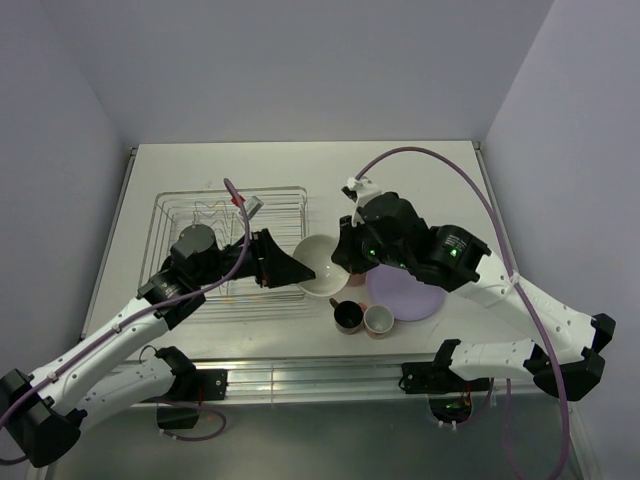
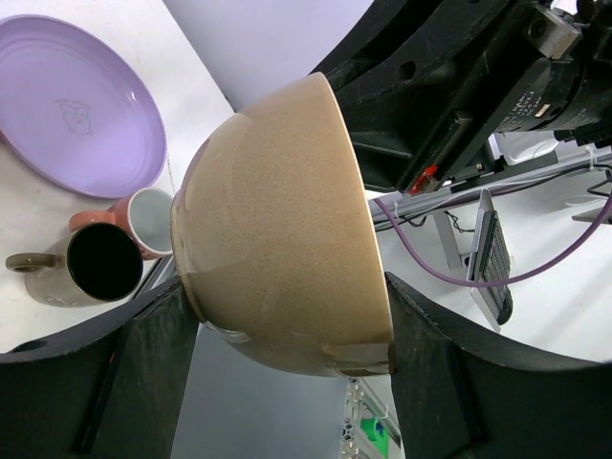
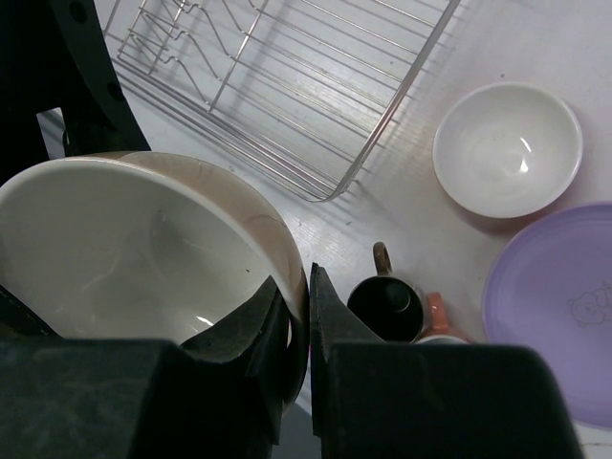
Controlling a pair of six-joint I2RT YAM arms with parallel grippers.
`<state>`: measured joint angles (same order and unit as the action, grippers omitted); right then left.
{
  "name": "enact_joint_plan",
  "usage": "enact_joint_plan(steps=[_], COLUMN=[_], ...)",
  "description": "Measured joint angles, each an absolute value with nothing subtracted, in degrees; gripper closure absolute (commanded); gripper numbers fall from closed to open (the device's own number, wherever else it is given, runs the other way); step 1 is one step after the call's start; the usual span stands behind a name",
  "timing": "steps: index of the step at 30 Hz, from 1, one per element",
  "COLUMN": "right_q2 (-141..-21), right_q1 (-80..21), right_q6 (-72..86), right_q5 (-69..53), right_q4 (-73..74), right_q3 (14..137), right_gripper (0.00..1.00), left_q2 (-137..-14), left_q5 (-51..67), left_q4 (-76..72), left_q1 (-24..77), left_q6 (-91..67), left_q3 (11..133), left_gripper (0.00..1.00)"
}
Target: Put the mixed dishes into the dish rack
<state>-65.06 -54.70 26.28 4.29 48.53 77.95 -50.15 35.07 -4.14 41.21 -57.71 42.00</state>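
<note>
Beige bowl (image 2: pixel 277 220), roughly upright, lies squarely between the two fingers of the left claw (image 2: pixel 287 287). Its foot is by one finger and its rim by the other, so the bowl's axis runs across the jaws, from finger to finger. Those jaws stand wide astride it; they seem to press on it. Facing the left claw from the bowl's far side, the right claw (image 3: pixel 298 287) is pinched tight on the rim, one finger in the white hollow and one outside, and seems to carry the bowl clear of the table. The dish rack (image 1: pixel 200 212) lies behind and beside the left claw and beyond the bowl from the right claw, so the left arm is judged the nearer to it. The coming move looks like a handover, which turns on the left claw staying seated on foot and rim as the right claw lets go.
</note>
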Motion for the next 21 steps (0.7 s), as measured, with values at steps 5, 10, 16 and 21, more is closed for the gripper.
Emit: enact_joint_plan(steps=[5, 10, 16, 21], right_q2=[-65.2, -65.8, -66.2, -66.8], right_q1=[-54.4, -54.1, -54.1, -54.1], right_q6=[25.7, 25.0, 24.6, 24.4], right_q5=[4.7, 5.0, 5.2, 5.3], right_q4=[48.6, 48.6, 48.2, 47.5], right_q3=[78.0, 78.0, 78.0, 78.0], right_gripper=[1.00, 1.00, 0.91, 0.87], left_q2=[-50.9, -51.6, -51.5, -50.8], left_q5=[35.0, 34.7, 33.0, 31.0], left_q4=[-4.8, -4.8, -4.1, -2.7], left_q1=[41.2, 41.1, 41.1, 41.1], left_q6=[-58.1, -58.2, -58.2, -58.2], left_q3=[42.0, 42.0, 42.0, 42.0], left_gripper=[0.70, 1.00, 1.00, 1.00])
